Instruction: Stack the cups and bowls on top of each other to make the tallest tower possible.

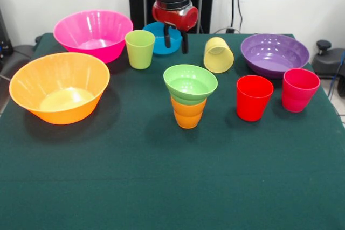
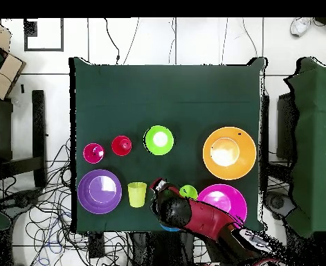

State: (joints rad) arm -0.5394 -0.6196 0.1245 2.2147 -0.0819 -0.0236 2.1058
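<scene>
The tower stands mid-table: the small light green bowl (image 1: pixel 190 83) sits on the orange ribbed cup (image 1: pixel 187 113); from above only the bowl (image 2: pixel 158 140) shows. My gripper (image 1: pixel 176 41) hangs at the far side, open, with one finger over the small blue bowl (image 1: pixel 156 39) and the other at its right rim. The lime green cup (image 1: pixel 140 48) stands left of it. The pale yellow cup (image 1: pixel 218 55) lies tipped to the right. The red cup (image 1: pixel 254 97) and pink-red cup (image 1: pixel 299 90) stand upright at the right. In the overhead view my arm hides most of the blue bowl.
The large pink bowl (image 1: pixel 93 33) and large orange bowl (image 1: pixel 59 86) sit at the left. The wide purple bowl (image 1: pixel 275 53) is at the far right. The green table (image 1: pixel 161 187) stretches toward the camera. Cables lie on the floor around the table.
</scene>
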